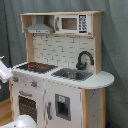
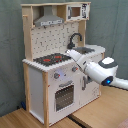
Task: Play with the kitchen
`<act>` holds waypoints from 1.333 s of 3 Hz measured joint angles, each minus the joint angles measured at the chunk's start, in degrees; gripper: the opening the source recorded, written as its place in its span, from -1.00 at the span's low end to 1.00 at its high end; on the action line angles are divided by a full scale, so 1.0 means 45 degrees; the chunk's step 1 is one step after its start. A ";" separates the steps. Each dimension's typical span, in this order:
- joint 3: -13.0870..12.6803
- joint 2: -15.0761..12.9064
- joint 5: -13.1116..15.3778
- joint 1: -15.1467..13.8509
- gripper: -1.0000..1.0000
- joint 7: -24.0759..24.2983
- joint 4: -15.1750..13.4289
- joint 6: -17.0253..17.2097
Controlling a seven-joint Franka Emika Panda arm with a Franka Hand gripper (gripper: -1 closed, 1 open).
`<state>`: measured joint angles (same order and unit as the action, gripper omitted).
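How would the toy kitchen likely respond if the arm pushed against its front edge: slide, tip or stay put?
The kitchen would probably stay put: it is tall but sits flat on a broad base. Its panels look like rigid board, so little flex is likely. A push near the hood would be more apt to rock it than one at the stovetop.

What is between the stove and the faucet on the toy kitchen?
The sink sits between the stove and the black faucet, sunk into the kitchen's white counter. It shows best in the first exterior view.
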<state>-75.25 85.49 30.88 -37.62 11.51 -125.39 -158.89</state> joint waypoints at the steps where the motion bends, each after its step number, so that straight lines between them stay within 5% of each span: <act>1: -0.0544 -0.0004 -0.0001 0.0613 1.00 0.0460 -0.0883 -0.0078; 4: -0.1072 -0.0038 -0.0008 0.0556 1.00 0.3685 -0.2757 -0.2041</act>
<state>-80.08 85.32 30.85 -35.12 28.09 -137.79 -168.07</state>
